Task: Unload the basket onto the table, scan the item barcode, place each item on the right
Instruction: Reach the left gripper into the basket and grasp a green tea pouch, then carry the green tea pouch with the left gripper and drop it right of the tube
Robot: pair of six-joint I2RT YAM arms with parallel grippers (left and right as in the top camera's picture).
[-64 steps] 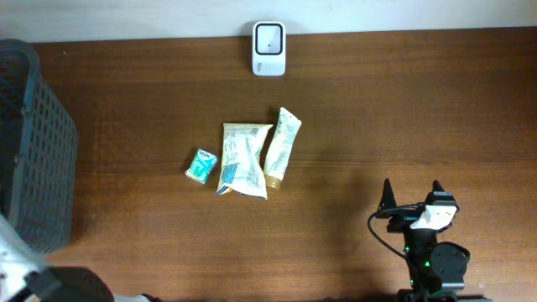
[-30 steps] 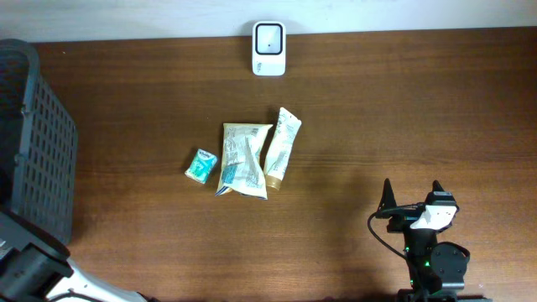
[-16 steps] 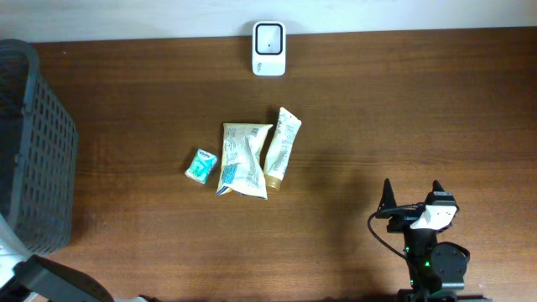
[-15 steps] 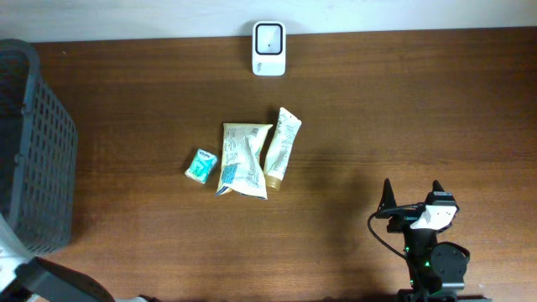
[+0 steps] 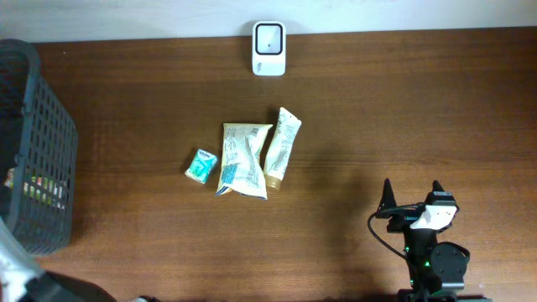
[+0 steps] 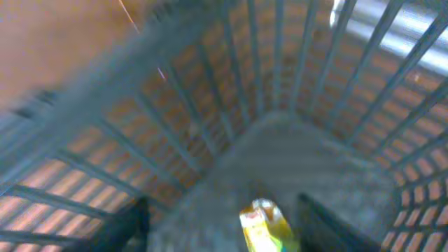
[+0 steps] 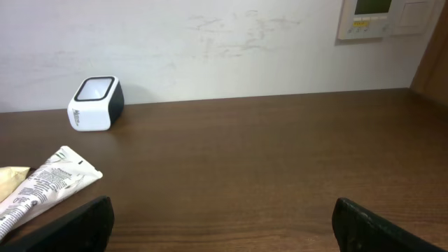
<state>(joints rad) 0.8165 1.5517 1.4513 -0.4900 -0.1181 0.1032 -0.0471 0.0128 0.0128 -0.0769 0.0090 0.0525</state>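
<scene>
In the left wrist view my left gripper [image 6: 224, 227] hangs over the inside of the dark mesh basket [image 6: 231, 77]. Its jaws stand open. A yellow packet [image 6: 264, 225] lies loose between them, touching neither finger, blurred. From overhead, something colourful [image 5: 38, 189] shows through the basket [image 5: 42, 109] wall. The white barcode scanner [image 5: 269, 49] stands at the table's far edge. A cream tube [image 5: 282, 144], a snack bag [image 5: 243, 159] and a small teal packet [image 5: 201, 165] lie mid-table. My right gripper [image 5: 413, 197] rests open at the near right, holding nothing.
The right wrist view shows the scanner [image 7: 94, 103] at the far left by the wall and the tube's end [image 7: 42, 183] at the left edge. A wall panel [image 7: 381, 17] hangs at the upper right. The basket fills the table's left edge.
My left gripper has opened from shut and the yellow packet is loose in the basket. The left arm shifted at the lower-left corner. The right arm is unmoved.
</scene>
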